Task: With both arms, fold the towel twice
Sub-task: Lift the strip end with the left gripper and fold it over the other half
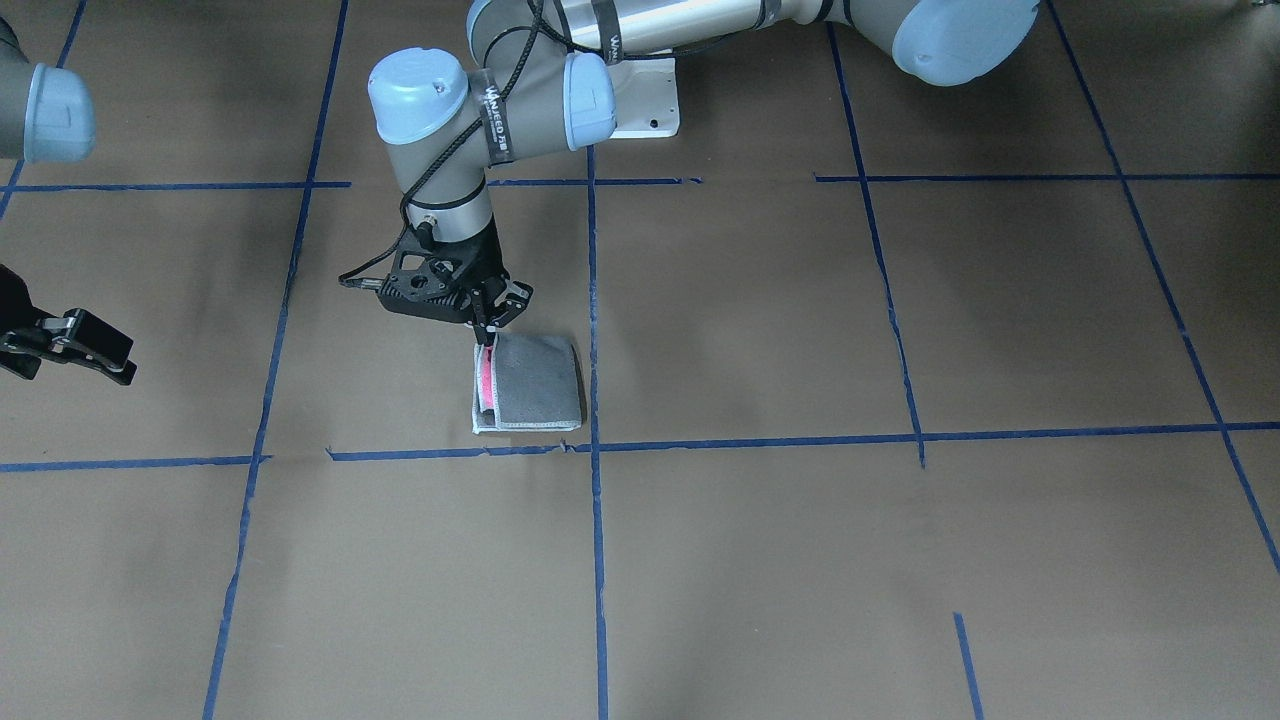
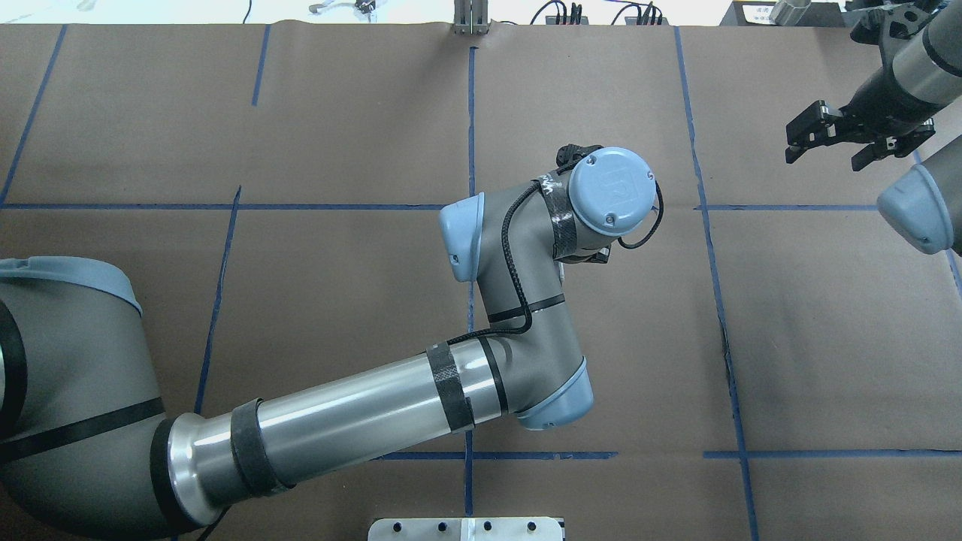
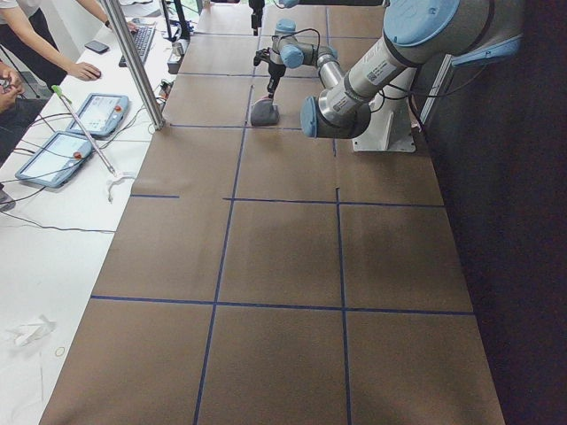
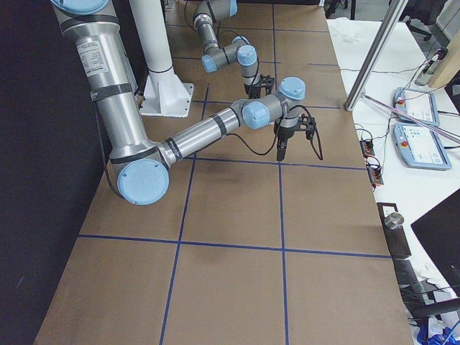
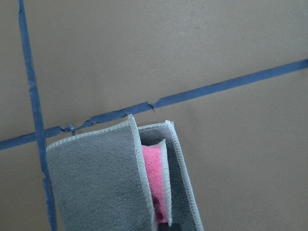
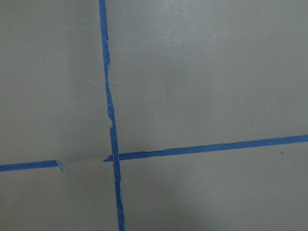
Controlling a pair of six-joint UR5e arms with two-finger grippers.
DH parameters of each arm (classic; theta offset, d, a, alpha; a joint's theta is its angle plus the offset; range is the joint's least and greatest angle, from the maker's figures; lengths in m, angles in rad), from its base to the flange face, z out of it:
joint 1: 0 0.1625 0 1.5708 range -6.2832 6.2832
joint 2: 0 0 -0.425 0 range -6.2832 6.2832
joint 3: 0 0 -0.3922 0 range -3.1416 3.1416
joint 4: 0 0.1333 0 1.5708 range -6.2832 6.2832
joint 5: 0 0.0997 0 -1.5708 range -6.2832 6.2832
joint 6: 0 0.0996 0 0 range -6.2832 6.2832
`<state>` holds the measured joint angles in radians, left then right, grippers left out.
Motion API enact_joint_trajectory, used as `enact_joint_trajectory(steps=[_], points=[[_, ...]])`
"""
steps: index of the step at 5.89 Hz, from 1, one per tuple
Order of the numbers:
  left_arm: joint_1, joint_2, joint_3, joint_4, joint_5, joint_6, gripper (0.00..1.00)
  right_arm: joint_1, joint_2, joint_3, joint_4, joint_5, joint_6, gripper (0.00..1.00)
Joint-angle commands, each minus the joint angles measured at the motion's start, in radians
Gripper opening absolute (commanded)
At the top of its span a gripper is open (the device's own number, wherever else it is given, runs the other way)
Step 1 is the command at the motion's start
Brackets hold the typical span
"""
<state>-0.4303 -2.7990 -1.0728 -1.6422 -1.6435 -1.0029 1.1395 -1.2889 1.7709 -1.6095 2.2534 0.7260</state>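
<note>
Exterior front-facing view shows the left tool (image 1: 488, 338) seemingly clenched on one edge of the folded towel (image 1: 535, 385), pink peeking between grey layers. It lies on the worktop (image 1: 760, 560) beside a blue tape crossing (image 1: 594, 445). The right tool (image 2: 830, 150) hangs released, well apart.

Legible text, one item only. Black strap (image 1: 497, 118) round the left arm (image 1: 440, 170) wrist, 11 o'clock from the front-facing view's middle: white capitals, approx. "WANJEED" (trailing characters not resolved). Second strap (image 1: 611, 35), 12 o'clock: white print, unreadable. Overhead view, blue joint cap (image 2: 610, 192): embossed mark, too faint to read.
</note>
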Motion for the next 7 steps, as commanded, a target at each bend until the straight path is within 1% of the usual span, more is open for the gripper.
enact_joint_trajectory(steps=[1,2,3,4,5,6,7], points=[[0.005,-0.001,0.008,-0.002,0.002,0.001,0.0,0.0,-0.004,-0.004,-0.001,-0.002,0.0,1.0],[0.01,0.004,0.005,-0.005,0.002,0.0,0.33,0.005,-0.013,-0.007,0.0,-0.002,0.0,1.0],[0.01,0.003,0.001,-0.01,0.013,0.003,0.99,0.006,-0.01,-0.005,0.002,-0.002,0.0,1.0],[0.01,-0.002,-0.006,-0.013,0.016,0.003,1.0,0.006,-0.007,-0.005,0.002,-0.002,0.0,1.0],[0.007,-0.004,-0.047,-0.021,0.016,0.003,1.0,0.005,-0.007,-0.005,0.005,-0.005,0.0,1.0],[-0.028,0.015,-0.105,-0.007,0.011,0.045,1.0,0.002,-0.001,-0.007,0.006,-0.015,0.0,1.0],[-0.069,0.1,-0.207,0.01,0.005,0.076,1.0,-0.003,0.0,-0.008,0.007,-0.017,0.0,1.0]])
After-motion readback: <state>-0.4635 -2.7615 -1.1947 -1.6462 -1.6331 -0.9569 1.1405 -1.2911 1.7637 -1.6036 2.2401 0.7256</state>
